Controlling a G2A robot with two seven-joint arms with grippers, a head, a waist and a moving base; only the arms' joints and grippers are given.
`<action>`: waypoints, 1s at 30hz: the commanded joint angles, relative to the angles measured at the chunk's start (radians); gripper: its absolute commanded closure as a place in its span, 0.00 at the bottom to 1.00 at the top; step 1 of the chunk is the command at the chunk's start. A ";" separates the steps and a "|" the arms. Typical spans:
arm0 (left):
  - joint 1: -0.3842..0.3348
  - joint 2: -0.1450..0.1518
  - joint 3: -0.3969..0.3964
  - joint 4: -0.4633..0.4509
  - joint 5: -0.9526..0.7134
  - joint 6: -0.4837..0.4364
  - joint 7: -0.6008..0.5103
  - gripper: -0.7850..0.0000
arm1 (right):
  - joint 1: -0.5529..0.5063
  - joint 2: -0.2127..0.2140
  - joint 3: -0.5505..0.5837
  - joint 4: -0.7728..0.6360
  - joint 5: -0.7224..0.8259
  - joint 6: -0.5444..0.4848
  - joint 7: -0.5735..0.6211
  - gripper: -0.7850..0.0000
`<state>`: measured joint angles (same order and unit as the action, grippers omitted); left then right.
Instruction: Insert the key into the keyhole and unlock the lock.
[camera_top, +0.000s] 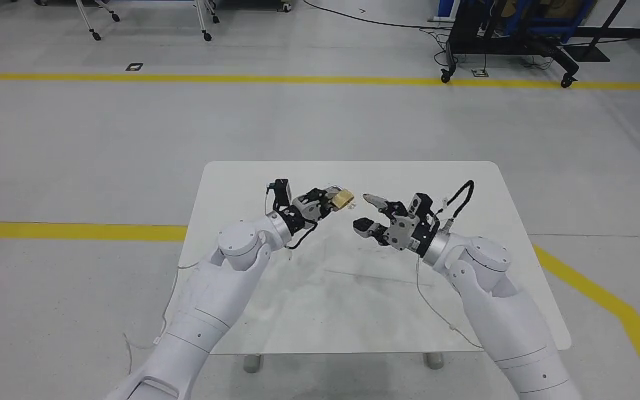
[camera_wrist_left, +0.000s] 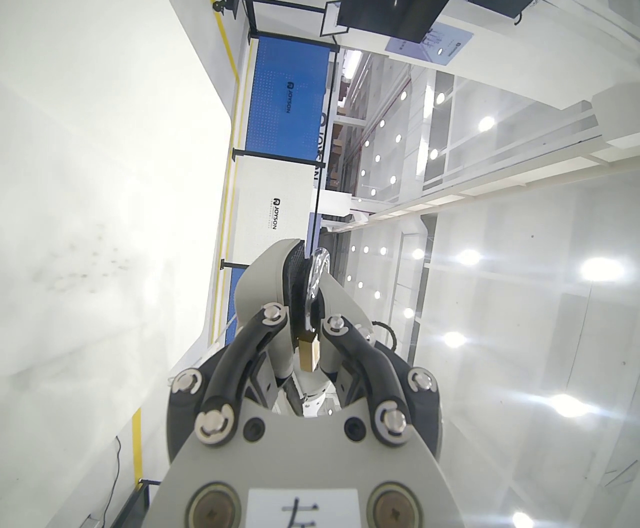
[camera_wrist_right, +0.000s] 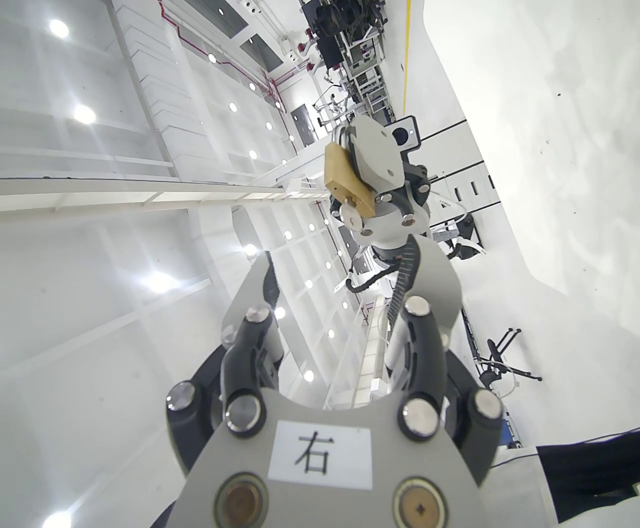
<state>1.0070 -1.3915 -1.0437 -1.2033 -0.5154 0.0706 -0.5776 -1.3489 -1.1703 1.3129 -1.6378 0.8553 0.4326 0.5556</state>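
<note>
My left gripper (camera_top: 333, 201) holds a brass padlock (camera_top: 344, 199) in the air above the middle of the white table (camera_top: 480, 200). In the left wrist view the left gripper (camera_wrist_left: 311, 257) is shut on the padlock (camera_wrist_left: 309, 354), whose metal shackle (camera_wrist_left: 318, 267) shows between the fingertips. The right wrist view shows the padlock (camera_wrist_right: 342, 175) with a small silver key (camera_wrist_right: 352, 216) sticking out of its lower end. My right gripper (camera_top: 362, 214) faces the lock from a short distance. The right gripper (camera_wrist_right: 340, 255) is open, with nothing between its fingers.
Both grippers hover over the white table, facing each other. Yellow floor lines (camera_top: 100, 231) run behind and beside the table. Wheeled frames (camera_top: 510, 55) stand far off at the back.
</note>
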 joint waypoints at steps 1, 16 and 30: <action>0.001 0.000 0.000 -0.004 0.005 0.000 0.000 1.00 | 0.017 -0.002 -0.013 0.018 0.006 0.009 -0.005 0.86; 0.004 -0.003 0.003 -0.014 0.015 -0.003 0.002 1.00 | 0.047 -0.011 -0.039 0.081 0.051 -0.013 -0.006 1.00; 0.054 0.003 0.000 -0.049 0.145 -0.260 0.009 1.00 | 0.080 -0.017 -0.011 0.222 0.384 0.209 0.153 1.00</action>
<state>1.0530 -1.3896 -1.0444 -1.2461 -0.4032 -0.1476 -0.5782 -1.2747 -1.1879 1.3001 -1.4303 1.2252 0.6229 0.6952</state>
